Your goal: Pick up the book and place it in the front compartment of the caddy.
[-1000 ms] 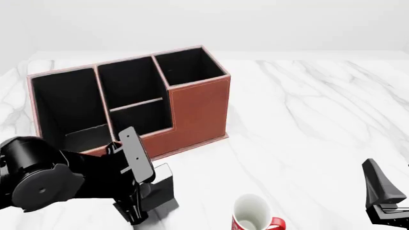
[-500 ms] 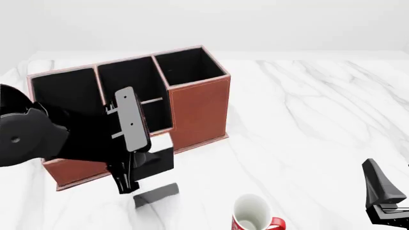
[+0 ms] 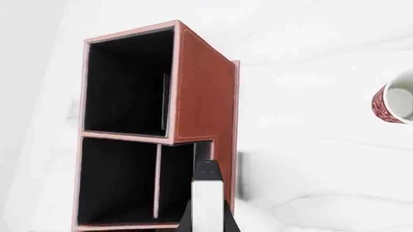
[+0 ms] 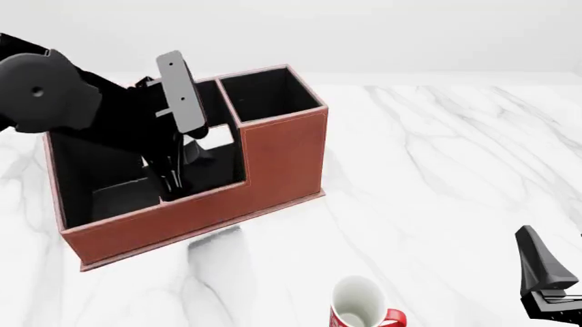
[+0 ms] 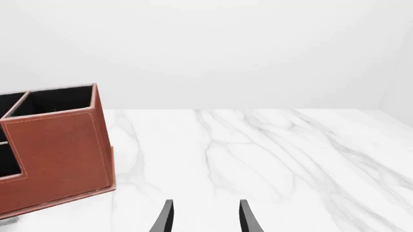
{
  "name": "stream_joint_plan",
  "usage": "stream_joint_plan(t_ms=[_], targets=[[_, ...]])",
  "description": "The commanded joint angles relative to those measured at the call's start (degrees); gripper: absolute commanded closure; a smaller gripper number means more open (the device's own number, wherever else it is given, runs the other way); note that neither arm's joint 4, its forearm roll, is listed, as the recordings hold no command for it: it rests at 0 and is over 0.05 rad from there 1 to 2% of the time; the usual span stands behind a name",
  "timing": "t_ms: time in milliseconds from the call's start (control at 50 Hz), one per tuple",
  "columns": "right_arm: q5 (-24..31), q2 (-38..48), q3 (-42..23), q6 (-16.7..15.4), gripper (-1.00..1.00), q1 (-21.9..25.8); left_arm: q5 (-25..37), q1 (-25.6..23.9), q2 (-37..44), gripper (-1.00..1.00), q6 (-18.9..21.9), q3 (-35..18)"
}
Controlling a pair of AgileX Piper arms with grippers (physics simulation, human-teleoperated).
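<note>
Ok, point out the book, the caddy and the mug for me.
book (image 3: pixel 208 203): left wrist view, on its white page edge between the fingers.
caddy (image 4: pixel 282 153): front view, on its reddish-brown outer wall.
mug (image 4: pixel 356 304): front view, on its white inside.

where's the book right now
In the front view the book is held by the left pincer above the caddy, over its low front compartment, left of the tall right-hand section.

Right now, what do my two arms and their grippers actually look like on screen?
Both are matte black with no cables, sleeves or markings visible. The left arm has a bulky rounded joint housing and a flat grey rectangular plate with small holes. The right gripper shows two slim, tapered black fingers; in the front view it is an angular black wedge.
</note>
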Motion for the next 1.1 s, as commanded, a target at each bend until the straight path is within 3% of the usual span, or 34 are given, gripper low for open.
stream_joint_plan(t_ms=[20, 780, 1100], targets=[[-0.02, -0.10, 0.02, -0.05, -1.00, 0.00, 1.23, 3.18, -0.20, 1.00, 2.64, -7.11], [-0.02, -0.10, 0.02, -0.03, -1.00, 0.01, -2.84, 9.73, 8.20, 1.00, 5.98, -15.71], [-0.02, -0.11, 0.02, -0.04, -1.00, 0.01, -4.55, 11.13, 10.80, 1.00, 7.19, -16.32]])
